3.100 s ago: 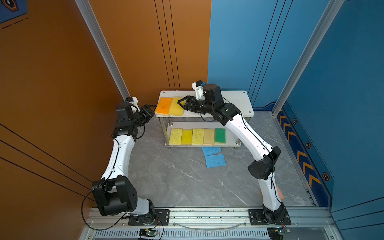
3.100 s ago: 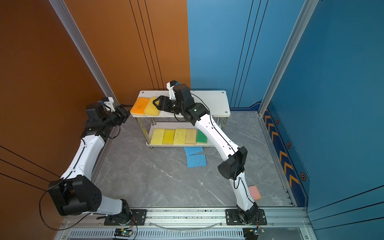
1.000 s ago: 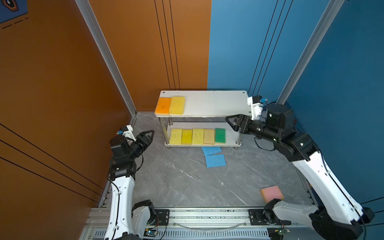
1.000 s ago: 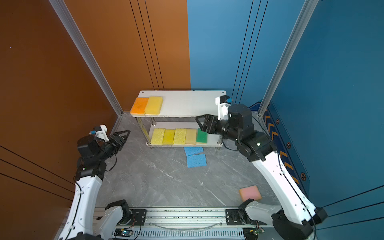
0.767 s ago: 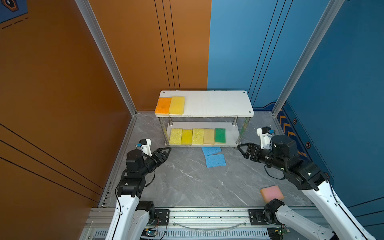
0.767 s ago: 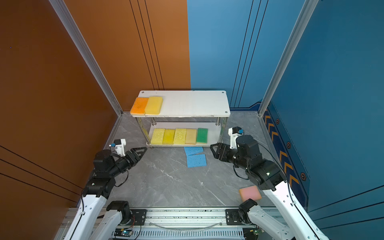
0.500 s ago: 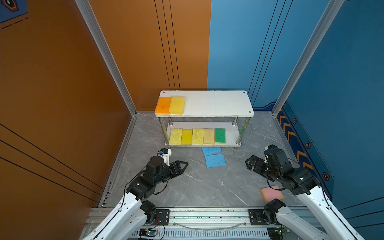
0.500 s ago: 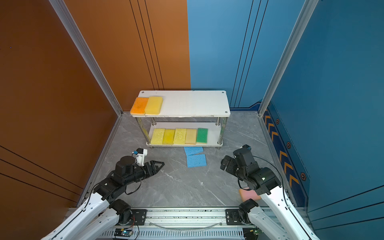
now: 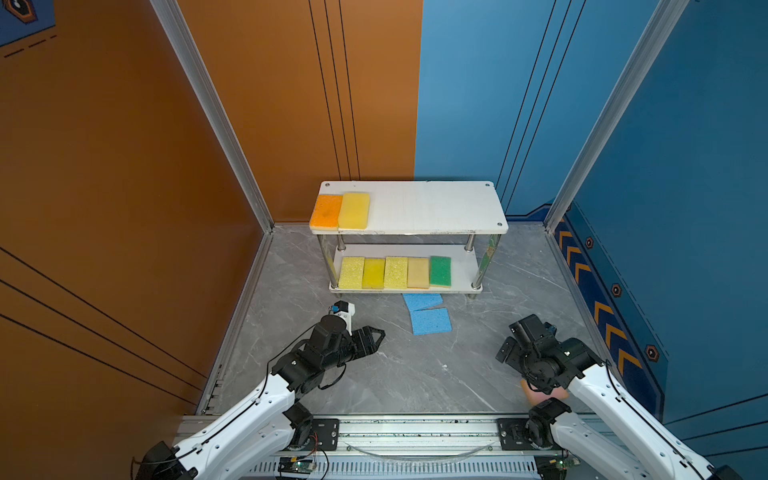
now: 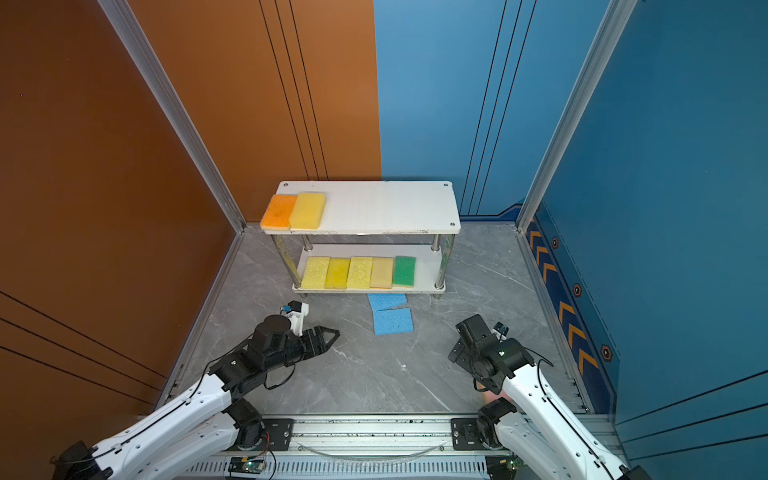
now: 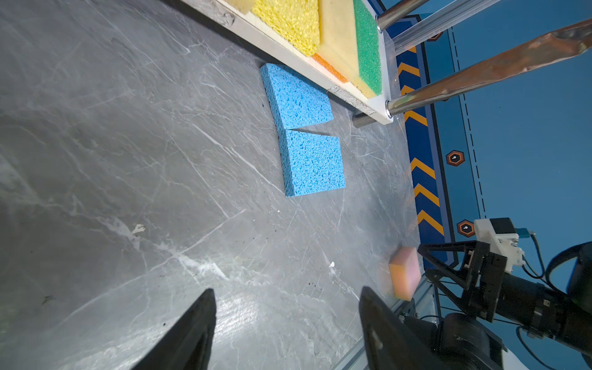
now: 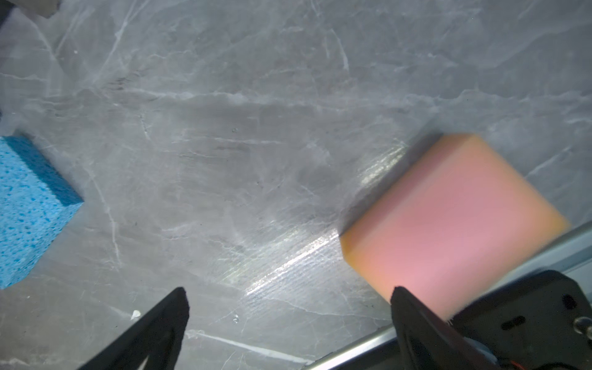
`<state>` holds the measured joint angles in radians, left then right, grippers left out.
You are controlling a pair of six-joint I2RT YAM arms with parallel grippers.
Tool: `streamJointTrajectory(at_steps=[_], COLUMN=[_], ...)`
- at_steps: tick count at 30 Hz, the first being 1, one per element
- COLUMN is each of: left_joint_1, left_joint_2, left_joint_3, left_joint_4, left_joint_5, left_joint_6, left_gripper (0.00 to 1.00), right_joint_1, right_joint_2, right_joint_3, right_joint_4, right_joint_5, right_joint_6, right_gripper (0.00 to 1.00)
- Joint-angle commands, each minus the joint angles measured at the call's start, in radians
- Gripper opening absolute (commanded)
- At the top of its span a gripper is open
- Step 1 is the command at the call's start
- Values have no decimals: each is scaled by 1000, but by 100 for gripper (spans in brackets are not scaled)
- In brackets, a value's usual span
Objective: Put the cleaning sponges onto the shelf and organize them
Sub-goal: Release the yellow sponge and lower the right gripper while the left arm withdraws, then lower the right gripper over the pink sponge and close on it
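**Seven sponges on the shelf (image 9: pixel 436 208), three off it**

An orange sponge (image 9: pixel 326 212) and a yellow sponge (image 9: pixel 354 210) sit at the top board's left end. Five more fill the lower row (image 9: pixel 395 272). Two blue sponges (image 9: pixel 430 321) lie on the tabletop (image 9: pixel 415 374) before it. The left gripper (image 11: pixel 286 291) and right gripper (image 12: pixel 288 290) are spread and empty, the right one beside the pink sponge (image 12: pixel 448 221).
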<state>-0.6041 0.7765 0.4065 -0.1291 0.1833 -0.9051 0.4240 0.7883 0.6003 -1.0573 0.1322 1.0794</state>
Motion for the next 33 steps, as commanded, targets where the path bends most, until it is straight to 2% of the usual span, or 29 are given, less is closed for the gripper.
streamJointTrajectory(at_steps=[1, 7, 12, 17, 21, 24, 28, 30, 33], left_joint_1=[21, 75, 126, 187, 228, 253, 263, 263, 262], left_joint_2=[1, 7, 4, -11, -39, -67, -98, -106, -121], left_joint_3=[-8, -15, -27, -36, -38, -40, -57, -62, -66], left_joint_4=[29, 34, 49, 49, 22, 1, 4, 8, -2], left_joint_5=[4, 58, 103, 162, 192, 206, 205, 204, 201], left_joint_6=[38, 76, 96, 103, 114, 117, 99, 90, 87], left_gripper=[72, 72, 72, 72, 72, 72, 72, 72, 72], right_joint_1=[-7, -11, -18, -24, -27, -29, -43, -45, -45], right_joint_2=[1, 37, 126, 186, 217, 214, 211, 231, 263], right_joint_3=[-42, -46, -23, -31, -57, -65, -71, -63, -48], right_joint_4=[-41, -83, -78, 22, 89, 86, 88, 87, 85], right_joint_5=[44, 104, 132, 87, 43, 51, 55, 62, 79], right_joint_6=[83, 129, 129, 106, 99, 94, 95, 85, 74], right_gripper=[100, 99, 92, 87, 71, 69, 56, 53, 52])
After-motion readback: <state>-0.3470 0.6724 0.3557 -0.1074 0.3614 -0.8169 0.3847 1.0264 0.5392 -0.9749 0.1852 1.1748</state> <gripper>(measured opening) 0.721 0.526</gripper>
